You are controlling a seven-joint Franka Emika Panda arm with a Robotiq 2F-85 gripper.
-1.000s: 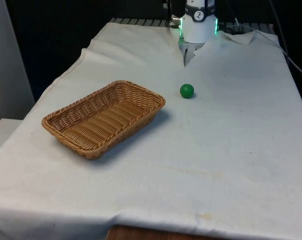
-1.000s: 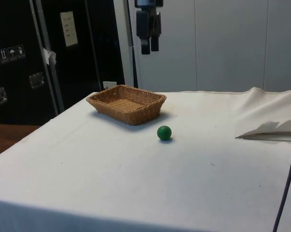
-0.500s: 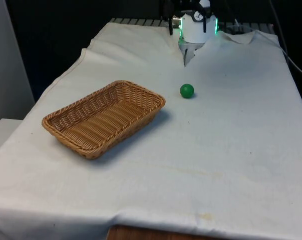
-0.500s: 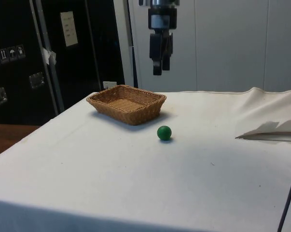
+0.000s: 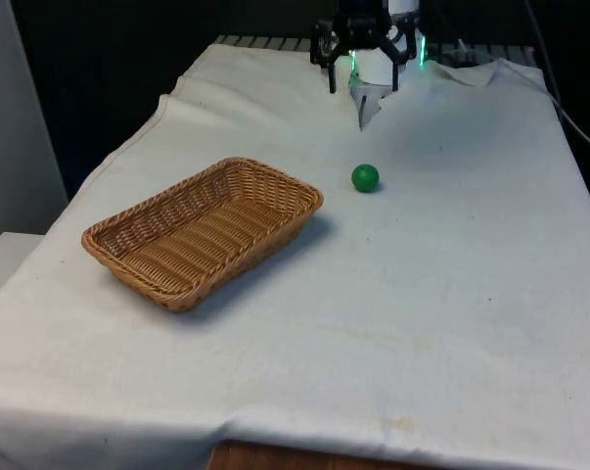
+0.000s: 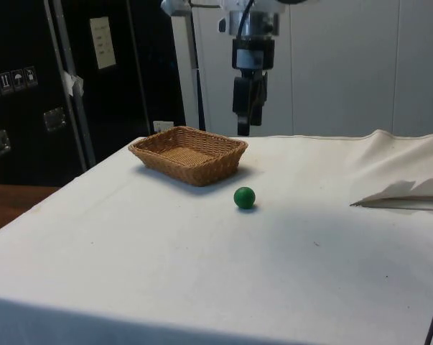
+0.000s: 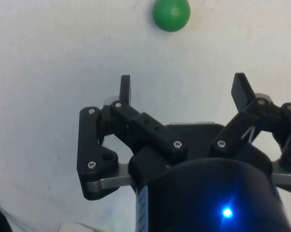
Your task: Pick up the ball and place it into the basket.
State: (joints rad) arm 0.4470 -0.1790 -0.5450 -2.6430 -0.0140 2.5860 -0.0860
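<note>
A small green ball (image 5: 365,177) lies on the white cloth, just off the front view's right of a rectangular wicker basket (image 5: 280,180). From the side, the ball (image 6: 244,198) rests in front of the basket (image 6: 194,172), a short gap apart. My gripper (image 5: 364,83) hangs in the air almost straight above the ball, with its fingers pointing down. It is open and holds nothing. In the side view the gripper (image 6: 245,126) is well above the table. The wrist view has the ball (image 7: 171,13) ahead of the spread fingertips (image 7: 125,89).
The basket has nothing in it. A raised fold of cloth (image 6: 399,194) lies at the far end of the table near the robot's base. A dark cable (image 5: 568,108) runs along the front view's right edge.
The gripper has come down and moved over towards the ball, its black fingers dropping into the front view. Ball and basket have not moved.
</note>
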